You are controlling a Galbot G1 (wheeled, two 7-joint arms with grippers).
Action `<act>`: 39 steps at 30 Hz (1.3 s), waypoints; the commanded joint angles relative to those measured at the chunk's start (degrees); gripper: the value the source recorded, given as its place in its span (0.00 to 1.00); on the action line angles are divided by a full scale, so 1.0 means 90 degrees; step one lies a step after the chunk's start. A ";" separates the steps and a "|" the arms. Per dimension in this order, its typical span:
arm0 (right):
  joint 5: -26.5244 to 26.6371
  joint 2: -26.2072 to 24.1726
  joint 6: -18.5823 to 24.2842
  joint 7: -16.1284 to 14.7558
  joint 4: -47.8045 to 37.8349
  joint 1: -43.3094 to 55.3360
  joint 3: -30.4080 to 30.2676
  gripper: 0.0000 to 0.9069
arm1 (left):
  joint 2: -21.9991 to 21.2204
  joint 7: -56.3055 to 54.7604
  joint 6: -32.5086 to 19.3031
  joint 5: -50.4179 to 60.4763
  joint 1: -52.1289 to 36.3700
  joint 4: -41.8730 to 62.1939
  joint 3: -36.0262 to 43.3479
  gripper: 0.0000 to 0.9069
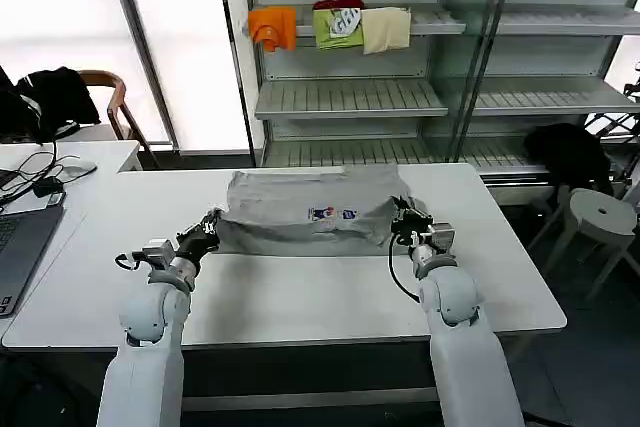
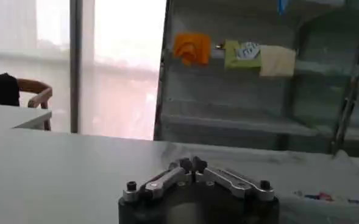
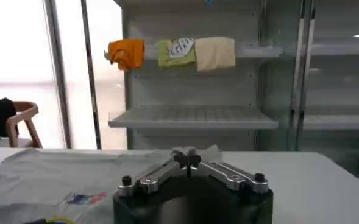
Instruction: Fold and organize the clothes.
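Shirt (image 1: 305, 210) lies between left pincer (image 1: 212, 221) and right pincer (image 1: 402, 213), seemingly pinched.

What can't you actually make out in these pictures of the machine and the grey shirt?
- Head view: the grey shirt has a chest print too small to read.
- Head view: whether the left pincer and right pincer truly pinch cloth; their tips merge with the shirt's edge.
- Head view: what lies under the shirt's folded-over part, hidden by the fabric.
- Left wrist view: the shirt's near edge, hidden behind the pincer body.
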 commanded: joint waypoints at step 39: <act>-0.0247 -0.0543 -0.0847 -0.0367 0.1352 -0.1537 0.0619 1.00 | 0.0280 0.0197 0.0606 0.0807 0.0659 -0.0542 0.0212 1.00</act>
